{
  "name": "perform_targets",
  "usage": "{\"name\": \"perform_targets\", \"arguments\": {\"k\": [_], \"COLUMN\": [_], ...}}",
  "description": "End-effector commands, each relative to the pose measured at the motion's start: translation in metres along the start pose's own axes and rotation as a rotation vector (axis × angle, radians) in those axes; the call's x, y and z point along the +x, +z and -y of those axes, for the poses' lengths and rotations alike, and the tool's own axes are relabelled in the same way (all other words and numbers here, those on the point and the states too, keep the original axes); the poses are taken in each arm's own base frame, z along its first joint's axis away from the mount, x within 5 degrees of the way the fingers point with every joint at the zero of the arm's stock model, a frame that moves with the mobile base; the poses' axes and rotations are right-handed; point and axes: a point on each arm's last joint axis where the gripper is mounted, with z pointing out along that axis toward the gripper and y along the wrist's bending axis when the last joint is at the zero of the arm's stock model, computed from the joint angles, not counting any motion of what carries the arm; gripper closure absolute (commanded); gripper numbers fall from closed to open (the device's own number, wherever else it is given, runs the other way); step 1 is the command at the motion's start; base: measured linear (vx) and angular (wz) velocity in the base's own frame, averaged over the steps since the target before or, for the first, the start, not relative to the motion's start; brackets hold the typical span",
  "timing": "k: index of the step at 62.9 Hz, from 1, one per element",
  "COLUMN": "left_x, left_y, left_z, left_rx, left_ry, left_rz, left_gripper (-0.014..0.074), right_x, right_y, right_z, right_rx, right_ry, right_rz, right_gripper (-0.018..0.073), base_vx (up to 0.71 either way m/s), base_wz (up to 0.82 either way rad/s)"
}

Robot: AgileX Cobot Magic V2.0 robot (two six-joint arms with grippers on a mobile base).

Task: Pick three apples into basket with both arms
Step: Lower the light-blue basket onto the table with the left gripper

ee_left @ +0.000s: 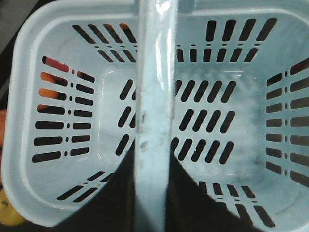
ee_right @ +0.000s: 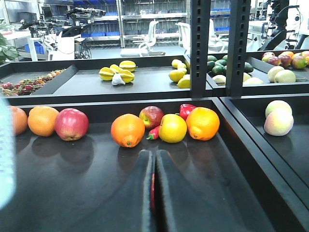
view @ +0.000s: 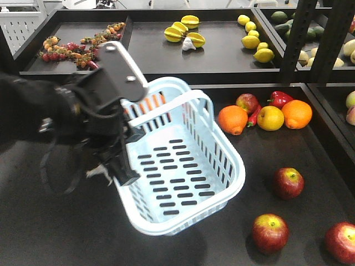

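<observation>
Tilting at the black left claw [view: 123, 166], the pale blue slotted plastic basket [view: 222, 152] is over the black tabletop [view: 50, 238]. Three dark red round apples [view: 288, 183] [view: 270, 233] [view: 342, 242] lie apart on the tabletop to its right.

Left wrist: claw fingers [ee_left: 190, 203] clamp the basket's pale loop handle [ee_left: 153, 96].

Right wrist: right claw [ee_right: 153, 159] pressed nearly together, holding nothing.

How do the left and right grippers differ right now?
The left gripper is shut on the handle of the basket, holding it tilted; the right gripper is shut on nothing. The left looks down into the empty basket; the right faces an orange. Both have black fingers, closed.
</observation>
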Motion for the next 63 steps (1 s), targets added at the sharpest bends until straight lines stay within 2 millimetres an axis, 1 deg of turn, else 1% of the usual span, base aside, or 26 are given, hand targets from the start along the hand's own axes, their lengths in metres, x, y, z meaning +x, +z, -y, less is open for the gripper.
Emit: {"name": "perform_targets", "arguments": {"k": [1, 6, 10, 13, 19, 30, 38, 51, 56, 63], "left_x": [-0.029, -0.036, -0.039, -0.04, -0.039, -0.035, -0.033, -0.036, -0.035, -0.035], "left_y": [0.005, 0.021, 0.037, 0.045, 0.062, 0.085, 0.092, 0.093, 0.093, 0.093], "left_z": [-0.012, -0.015, -0.016, -0.016, -0.016, -0.014, -0.013, -0.014, -0.014, -0.014], "left_rx": [-0.053, -0.046, -0.026, -0.013, 0.012, 0.032, 0.039, 0.025, 0.029, 0.031], "left_ry": [0.103, 0.149, 0.163, 0.171, 0.185, 0.22, 0.22, 0.213, 0.212, 0.211], "left_rz": [0.114, 0.094, 0.059, 0.036, -0.013, -0.055, -0.067, -0.043, -0.05, -0.053], "left_gripper": [0.0603, 0.0603, 0.0603, 0.0603, 0.0603, 0.0603, 0.0603, 0.0586, 0.0559, 0.0491], "right_x": [-0.002, -0.002, -0.002, -0.002, -0.002, -0.002, -0.002, -0.002, -0.002, -0.002], "right_y": [0.0, 0.0, 0.0, 0.0, 0.0, 0.0, 0.0, 0.0, 0.0, 0.0], "right_z": [0.0, 0.0, 0.0, 0.0, 0.0, 0.0, 0.0, 0.0, 0.0, 0.0], "right_rx": [0.001, 0.001, 0.001, 0.001, 0.001, 0.001, 0.001, 0.001, 0.001, 0.001], "right_ry": [-0.019, -0.019, -0.019, -0.019, -0.019, -0.019, -0.019, -0.019, -0.019, -0.019], "right_rz": [0.071, 0.071, 0.071, 0.071, 0.071, 0.071, 0.071, 0.071, 0.071, 0.071], "right_gripper": [0.0561, 0.0561, 0.0561, 0.0561, 0.0561, 0.0561, 0.0561, 0.0561, 0.0561, 0.0561], "base_vx": [0.0, 0.0, 0.0, 0.0, 0.0, 0.0, 0.0, 0.0, 0.0, 0.0], "base_wz": [0.0, 0.0, 0.0, 0.0, 0.0, 0.0, 0.0, 0.0, 0.0, 0.0]}}
